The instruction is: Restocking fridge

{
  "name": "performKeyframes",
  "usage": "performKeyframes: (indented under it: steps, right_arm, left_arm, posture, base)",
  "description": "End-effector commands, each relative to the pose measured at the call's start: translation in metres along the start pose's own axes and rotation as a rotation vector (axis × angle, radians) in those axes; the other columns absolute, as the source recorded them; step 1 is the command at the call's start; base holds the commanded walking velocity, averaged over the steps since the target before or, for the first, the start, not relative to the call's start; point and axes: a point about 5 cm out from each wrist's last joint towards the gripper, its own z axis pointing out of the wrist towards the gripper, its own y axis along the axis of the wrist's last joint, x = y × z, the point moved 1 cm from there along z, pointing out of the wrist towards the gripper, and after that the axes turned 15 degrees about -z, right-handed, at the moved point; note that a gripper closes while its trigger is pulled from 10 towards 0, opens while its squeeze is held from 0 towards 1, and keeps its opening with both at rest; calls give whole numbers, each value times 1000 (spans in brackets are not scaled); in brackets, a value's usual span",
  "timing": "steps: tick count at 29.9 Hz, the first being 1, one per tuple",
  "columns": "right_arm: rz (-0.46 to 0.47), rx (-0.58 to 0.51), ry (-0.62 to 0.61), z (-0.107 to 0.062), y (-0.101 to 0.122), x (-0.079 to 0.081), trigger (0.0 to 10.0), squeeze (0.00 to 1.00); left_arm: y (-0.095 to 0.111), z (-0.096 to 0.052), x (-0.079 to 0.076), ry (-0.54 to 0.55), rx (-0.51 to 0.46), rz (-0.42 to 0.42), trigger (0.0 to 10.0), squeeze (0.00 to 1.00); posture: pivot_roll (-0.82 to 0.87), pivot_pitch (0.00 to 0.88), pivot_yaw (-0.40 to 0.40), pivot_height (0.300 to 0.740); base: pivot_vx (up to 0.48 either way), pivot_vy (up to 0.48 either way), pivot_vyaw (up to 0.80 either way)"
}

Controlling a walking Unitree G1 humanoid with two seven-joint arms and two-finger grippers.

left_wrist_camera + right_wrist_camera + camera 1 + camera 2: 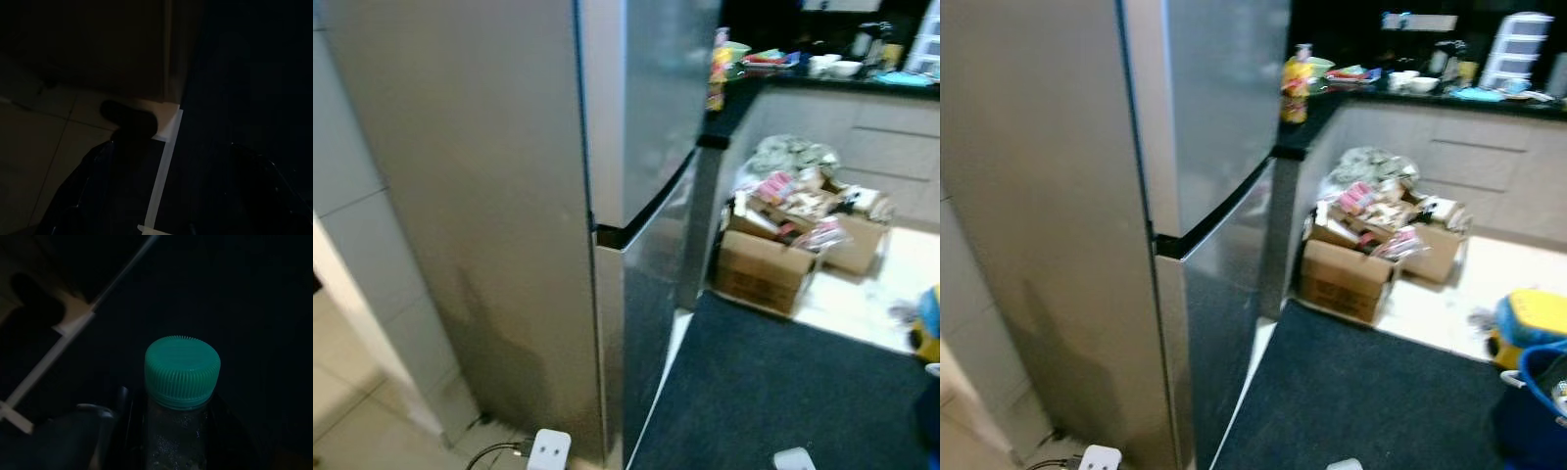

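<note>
With both fridge [489, 225] doors shut, my right end effector [178, 440] grips a green-capped bottle [181, 382] unstocked; whether my left end effector is open I cannot tell.

Both head views are soft and slightly blurred. A dull sheen lies on the tall brushed-steel fridge [509, 215], with a grey shadow low on its side. The pale floor tiles [862, 304] at right are washed out. Both wrist views are very dark; a green ribbed bottle cap [182, 371] shows dimly.
</note>
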Motion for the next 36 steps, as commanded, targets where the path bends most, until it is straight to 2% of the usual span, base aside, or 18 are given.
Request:
performKeyframes:
  steps: [1, 22, 25, 29, 36]
  right_arm:
    - [-2, -14, 0, 1, 3, 1, 10000, 0]
    - [10, -19, 1, 1, 4, 3, 10000, 0]
    - [9, -19, 2, 1, 4, 3, 10000, 0]
    - [9, -20, 1, 1, 4, 3, 10000, 0]
    - [7, -20, 1, 1, 4, 3, 10000, 0]
  left_arm:
    - [-6, -2, 2, 3, 17, 1, 10000, 0]
    - [-2, -2, 0, -19, -6, -6, 10000, 0]
    - [-2, -2, -2, -36, -3, 30, 10000, 0]
    - [-3, -1, -4, -45, 8, 49, 10000, 0]
    - [-3, -1, -3, -32, 0, 32, 10000, 0]
  posture:
    - [-68, 78, -17, 740]
    - [-63, 76, -11, 740]
    - [-63, 76, -11, 740]
    - [-65, 76, -10, 740]
    - [-65, 74, -11, 740]
  base:
    - [0, 0, 0]
    - [0, 0, 0]
    - [0, 0, 0]
    - [0, -452, 0]
    - [0, -439, 0]
